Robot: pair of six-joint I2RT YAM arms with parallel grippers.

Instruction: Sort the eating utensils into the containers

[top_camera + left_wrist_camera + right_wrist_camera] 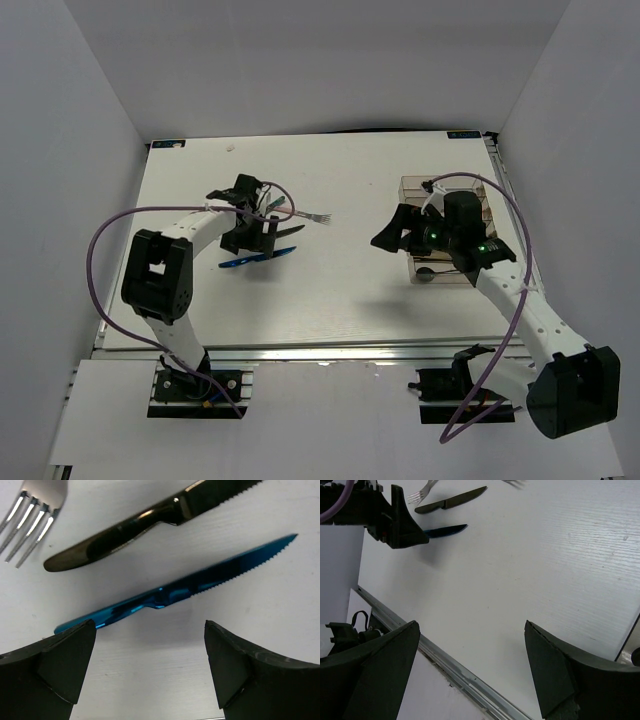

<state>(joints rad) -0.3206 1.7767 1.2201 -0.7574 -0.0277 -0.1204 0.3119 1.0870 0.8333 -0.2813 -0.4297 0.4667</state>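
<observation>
Several utensils lie unsorted: the blue knife [180, 587] sits just ahead of the left gripper's [149, 626] released, empty jaws, with the black knife [145, 522] and a fork [32, 510] beyond it. The right gripper [470, 625] is likewise spread and empty, and the tray [478, 192] just beside its jaws appears to hold one dark piece.

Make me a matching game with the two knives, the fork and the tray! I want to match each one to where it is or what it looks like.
Things:
1. blue knife
2. black knife
3. fork
4. tray

Clues:
A. has silver prongs
B. sits partly under the right arm
C. lies just in front of the open left tool
D. lies between the fork and the blue knife

Pairs: 1-C, 2-D, 3-A, 4-B
</observation>
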